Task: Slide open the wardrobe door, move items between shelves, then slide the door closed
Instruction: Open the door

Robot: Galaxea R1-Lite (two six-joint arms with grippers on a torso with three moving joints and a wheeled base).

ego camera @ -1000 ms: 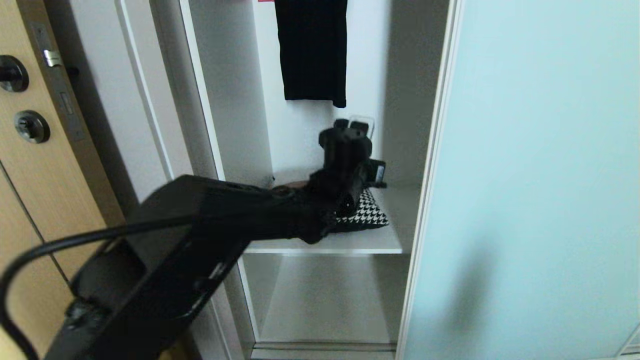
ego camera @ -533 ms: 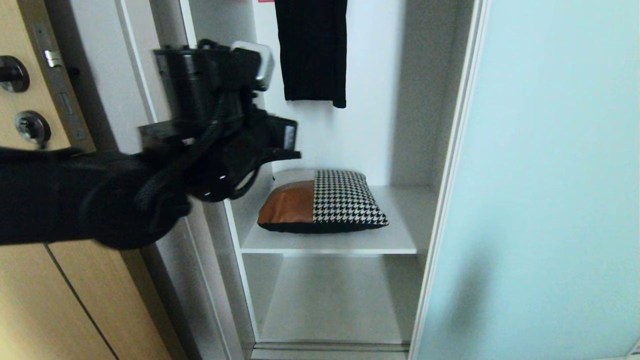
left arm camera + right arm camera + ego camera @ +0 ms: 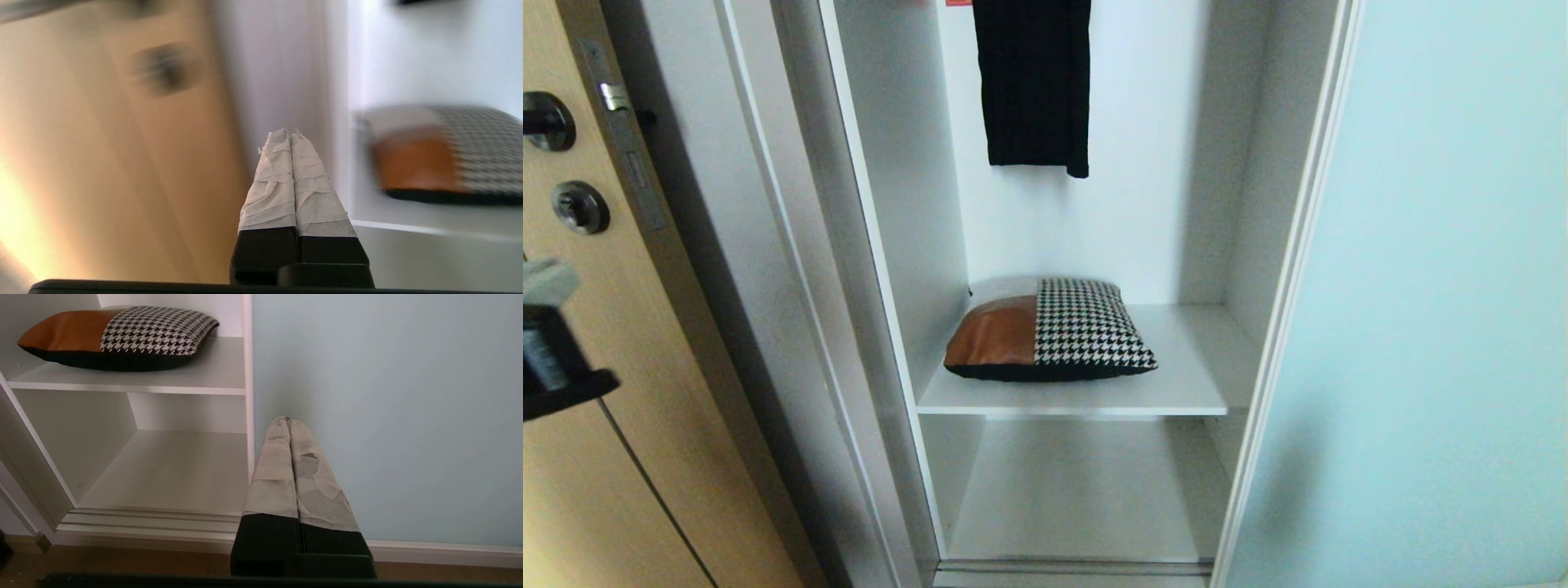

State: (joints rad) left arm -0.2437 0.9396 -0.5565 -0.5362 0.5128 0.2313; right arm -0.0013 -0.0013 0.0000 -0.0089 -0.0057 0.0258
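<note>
My left gripper (image 3: 289, 136), clenched empty, has pulled out to the frame's left edge; pillow (image 3: 1049, 331) rests on the upper shelf (image 3: 1184, 392). Sliding wardrobe door (image 3: 1445, 286) apparently comes next; right gripper (image 3: 288, 422) clenched, parked.

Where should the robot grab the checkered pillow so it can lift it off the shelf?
Probably by the front edge of the pillow, where the dark underside band bulges toward the opening. It lies flat on the upper shelf, with walls behind and beside it, so coming straight in from the open front looks easiest. The soft corner should squash between the fingers.
</note>
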